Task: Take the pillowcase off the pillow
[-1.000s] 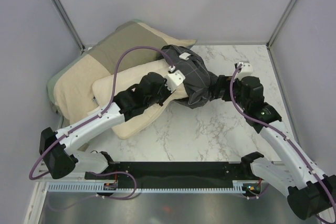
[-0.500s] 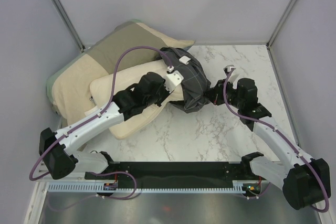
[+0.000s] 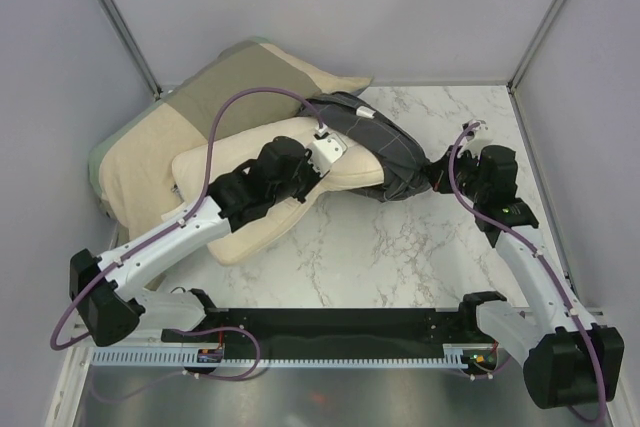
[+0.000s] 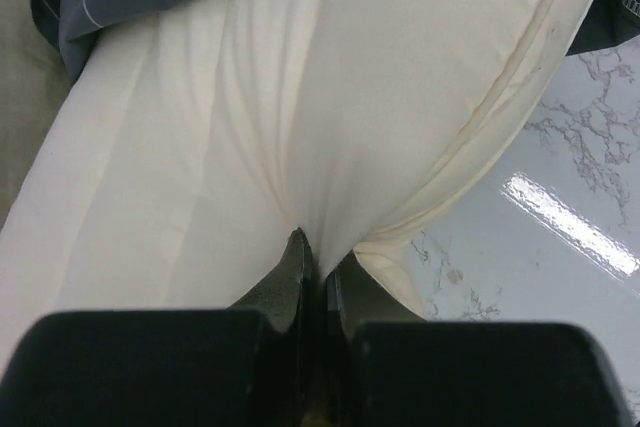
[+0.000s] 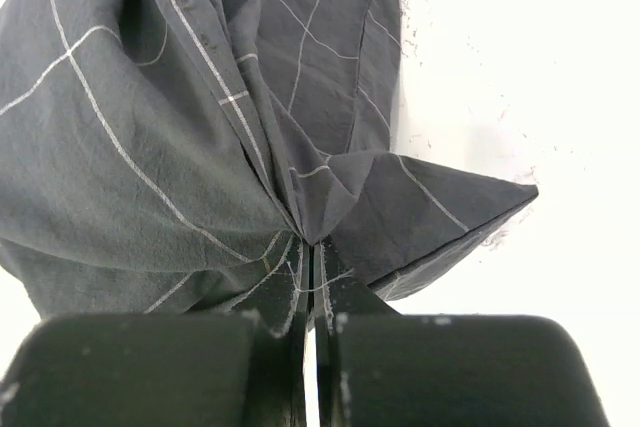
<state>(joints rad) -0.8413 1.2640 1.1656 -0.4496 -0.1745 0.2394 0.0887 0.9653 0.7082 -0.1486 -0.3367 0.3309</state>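
Pillowcase, dark charcoal-grey grid-check fabric (image 3: 390, 147), now stretches rightward off the cream quilted rectangular pillow (image 3: 245, 232), baring more of it. Right gripper (image 5: 310, 247) has just clamped onto its bunched end. Left gripper (image 4: 310, 259) stays pinched on the pillow's edge. Removal is judged well advanced.

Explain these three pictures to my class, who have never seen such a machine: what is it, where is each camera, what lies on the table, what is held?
It is two robot arms with two-finger grippers, bolted at the near edge of a marble table. The wide picture looks down from above; the other two come from wrist cameras. The left gripper is shut on a cream pillow. The right gripper is shut on the dark checked pillowcase, which covers one end of that pillow. A larger olive-and-tan pillow lies at the back left.
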